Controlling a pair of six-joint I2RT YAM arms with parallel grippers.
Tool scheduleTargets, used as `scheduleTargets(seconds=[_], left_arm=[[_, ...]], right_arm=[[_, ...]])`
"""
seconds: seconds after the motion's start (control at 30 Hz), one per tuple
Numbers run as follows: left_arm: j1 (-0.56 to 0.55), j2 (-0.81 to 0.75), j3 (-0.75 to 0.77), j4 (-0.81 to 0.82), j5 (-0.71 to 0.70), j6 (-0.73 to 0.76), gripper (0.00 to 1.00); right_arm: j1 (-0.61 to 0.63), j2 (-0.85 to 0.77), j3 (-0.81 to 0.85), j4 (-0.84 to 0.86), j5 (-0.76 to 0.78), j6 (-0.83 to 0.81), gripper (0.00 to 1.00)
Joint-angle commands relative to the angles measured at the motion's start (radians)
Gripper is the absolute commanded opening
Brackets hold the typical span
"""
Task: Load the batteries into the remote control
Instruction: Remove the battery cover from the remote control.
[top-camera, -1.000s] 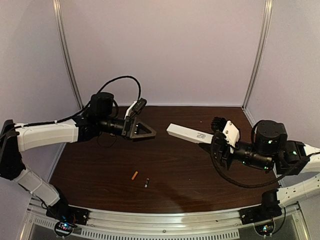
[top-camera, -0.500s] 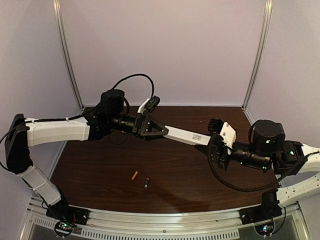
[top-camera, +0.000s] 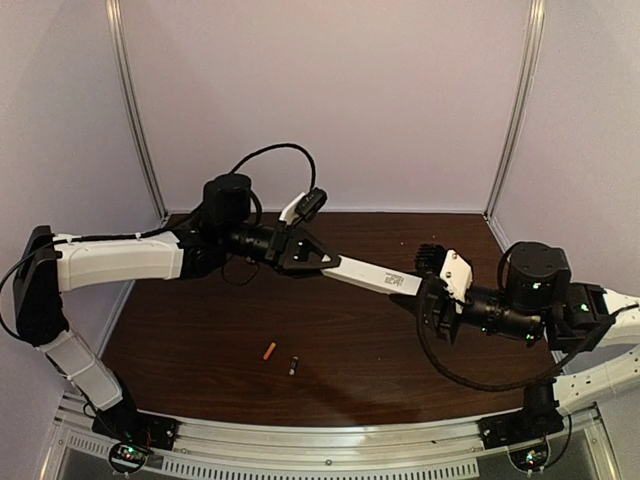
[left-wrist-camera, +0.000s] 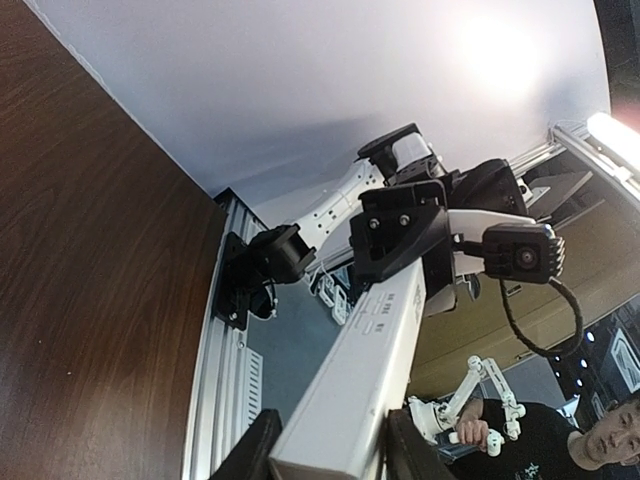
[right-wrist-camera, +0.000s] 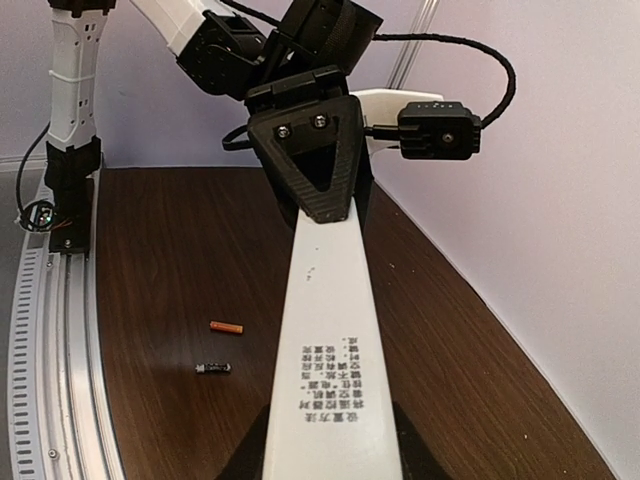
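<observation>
Barely started tbh. The remote (top-camera: 372, 276) is up in the air, with the right gripper (top-camera: 428, 292) pinching its 4 o'clock end. The left gripper (top-camera: 332, 262) straddles the 10 o'clock end, can't tell if it's clamped. The orange battery (top-camera: 269, 351) and black battery (top-camera: 293, 366) lie on the table (top-camera: 420, 360) around 7 o'clock from it, nothing loaded yet.

The 2 ends of the remote control (top-camera: 372, 275) are hidden within the left gripper (top-camera: 325, 262) and right gripper (top-camera: 428, 297); markings on the batteries (top-camera: 269, 351) are unreadably small.
</observation>
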Motion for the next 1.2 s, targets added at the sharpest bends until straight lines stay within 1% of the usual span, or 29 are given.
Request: scheduleTargets(seconds=[0.0, 0.1, 0.2, 0.33, 0.4, 0.43, 0.5, 0.57, 0.67, 0.73, 0.8, 0.87, 1.07, 1.13, 1.17], left_arm=[[-0.011, 0.01, -0.029, 0.139, 0.04, -0.032, 0.27], [-0.011, 0.015, -0.054, 0.253, 0.074, -0.102, 0.21], [-0.011, 0.029, -0.098, 0.459, 0.108, -0.235, 0.18], [-0.011, 0.07, -0.148, 0.789, 0.127, -0.462, 0.18], [-0.011, 0.09, -0.156, 0.884, 0.125, -0.538, 0.2], [-0.01, 0.096, -0.158, 0.901, 0.121, -0.555, 0.24], [-0.01, 0.091, -0.152, 0.852, 0.114, -0.519, 0.35], [-0.009, 0.065, -0.146, 0.742, 0.093, -0.426, 0.45], [-0.009, 0.013, -0.103, 0.462, 0.055, -0.235, 0.55], [-0.009, -0.009, -0.07, 0.295, 0.027, -0.121, 0.59], [-0.009, -0.02, -0.041, 0.146, -0.007, -0.046, 0.58], [-0.009, -0.021, -0.017, 0.062, -0.027, 0.01, 0.56], [-0.009, -0.014, 0.039, -0.128, -0.093, 0.106, 0.4], [-0.007, -0.009, 0.045, -0.156, -0.103, 0.118, 0.33], [-0.005, -0.009, 0.04, -0.152, -0.098, 0.118, 0.32]], right_arm=[[-0.005, -0.034, -0.01, 0.025, 0.031, 0.022, 0.0], [-0.004, -0.054, -0.02, 0.031, 0.024, 0.011, 0.0], [-0.004, -0.079, -0.031, 0.035, 0.0, -0.002, 0.0], [-0.005, -0.101, -0.045, 0.043, -0.013, -0.015, 0.0], [-0.005, -0.095, -0.041, 0.036, -0.015, -0.014, 0.0], [-0.005, -0.093, -0.037, 0.033, -0.014, -0.014, 0.0], [-0.004, -0.085, -0.034, 0.028, -0.011, -0.01, 0.0], [-0.005, -0.075, -0.027, 0.019, 0.004, -0.006, 0.0], [-0.005, -0.056, -0.013, -0.008, 0.021, 0.0, 0.0], [-0.005, -0.046, -0.005, -0.02, 0.031, 0.007, 0.0], [-0.004, -0.04, -0.003, -0.023, 0.037, 0.006, 0.0], [-0.004, -0.034, 0.001, -0.024, 0.039, 0.005, 0.0], [-0.004, -0.023, 0.015, -0.033, 0.033, 0.004, 0.0], [-0.004, -0.029, 0.011, -0.029, 0.028, 0.001, 0.0], [-0.005, -0.034, 0.009, -0.026, 0.026, -0.002, 0.0]])
